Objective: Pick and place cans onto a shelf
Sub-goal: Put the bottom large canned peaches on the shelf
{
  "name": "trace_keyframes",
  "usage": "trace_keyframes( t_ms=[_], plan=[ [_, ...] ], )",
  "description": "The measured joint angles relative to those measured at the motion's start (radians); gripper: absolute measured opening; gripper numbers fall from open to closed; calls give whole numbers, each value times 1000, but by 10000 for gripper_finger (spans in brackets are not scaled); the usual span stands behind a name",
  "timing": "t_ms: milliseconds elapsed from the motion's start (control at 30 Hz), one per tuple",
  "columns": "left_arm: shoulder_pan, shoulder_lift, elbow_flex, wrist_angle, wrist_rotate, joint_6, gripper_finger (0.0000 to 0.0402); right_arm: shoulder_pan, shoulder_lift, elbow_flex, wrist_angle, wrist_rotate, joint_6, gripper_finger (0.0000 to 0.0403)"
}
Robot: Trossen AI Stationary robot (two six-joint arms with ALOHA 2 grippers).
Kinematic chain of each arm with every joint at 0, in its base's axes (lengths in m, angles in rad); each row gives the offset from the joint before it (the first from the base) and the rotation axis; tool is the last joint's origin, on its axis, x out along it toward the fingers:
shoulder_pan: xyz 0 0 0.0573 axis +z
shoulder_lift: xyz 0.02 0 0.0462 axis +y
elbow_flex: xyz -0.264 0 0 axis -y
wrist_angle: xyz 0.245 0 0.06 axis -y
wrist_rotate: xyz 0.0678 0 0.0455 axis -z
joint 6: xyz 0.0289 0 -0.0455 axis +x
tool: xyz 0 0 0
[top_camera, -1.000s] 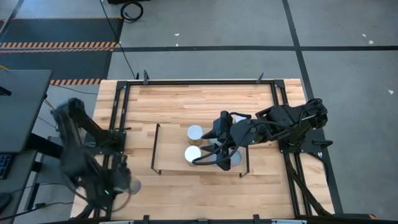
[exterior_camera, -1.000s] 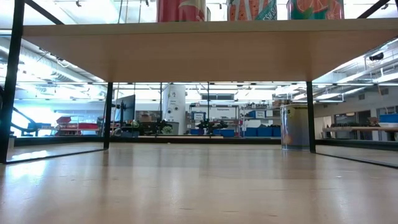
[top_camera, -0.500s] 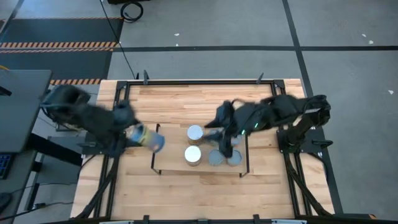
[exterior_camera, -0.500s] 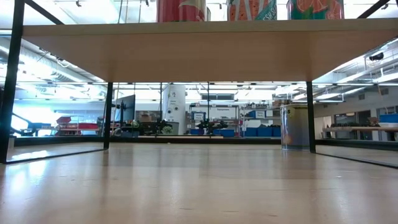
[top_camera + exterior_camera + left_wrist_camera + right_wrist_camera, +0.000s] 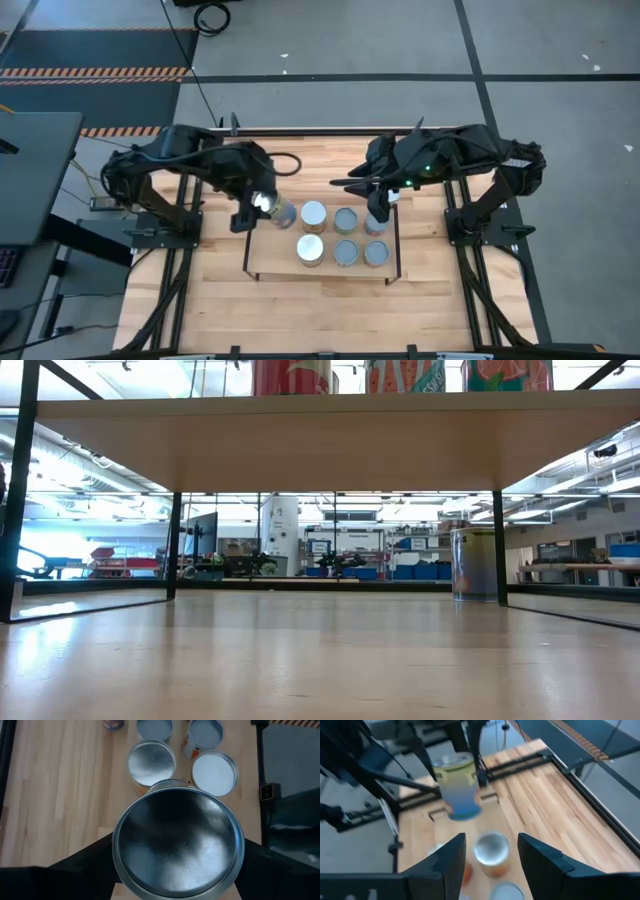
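Observation:
The light-wood shelf (image 5: 280, 262) stands mid-table with several silver-lidded cans (image 5: 345, 254) upright on its board in two rows. They also show in the left wrist view (image 5: 151, 762). My left gripper (image 5: 268, 207) is over the shelf's left end, shut on a can (image 5: 177, 842) with a yellow and blue label (image 5: 457, 785). My right gripper (image 5: 378, 208) is open and empty above the shelf's far right cans; its fingers (image 5: 452, 857) are partly open. In the low view the shelf board (image 5: 320, 440) is seen from beneath. My left gripper pinches the can's round side (image 5: 117, 855) between its two fingers, one on each side. The fingers (image 5: 472, 747) come from above and point down along the can, whose lid faces the wrist camera. The can hangs tilted, clear of the shelf board.
Black rails (image 5: 190, 160) frame the wooden tabletop (image 5: 330, 155), with bare wood beyond and in front of the shelf. The shelf's thin black end frames (image 5: 398, 250) stand at both short ends. A silvery cylinder (image 5: 473, 563) shows beyond the shelf's leg in the low view.
My left gripper has swung from the table's near left corner toward the far edge and right, carrying the can to the shelf's left end. My right gripper has drawn back from the shelf's near right cans toward the table's far edge.

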Motion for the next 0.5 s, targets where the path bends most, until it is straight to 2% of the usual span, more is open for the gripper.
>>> trace_keyframes(
  t_ms=[167, 367, 500],
  plan=[
    [-2, 14, -24, 5, -1, 23, 313, -16, -2, 0, -78, 1, -22, 187],
    [-2, -72, -220, -4, -8, 5, 314, -20, -2, 0, -133, 1, -94, 187],
    [-2, -85, -281, 28, -19, -9, 315, -27, -2, 0, -134, 7, -159, 187]
  ],
)
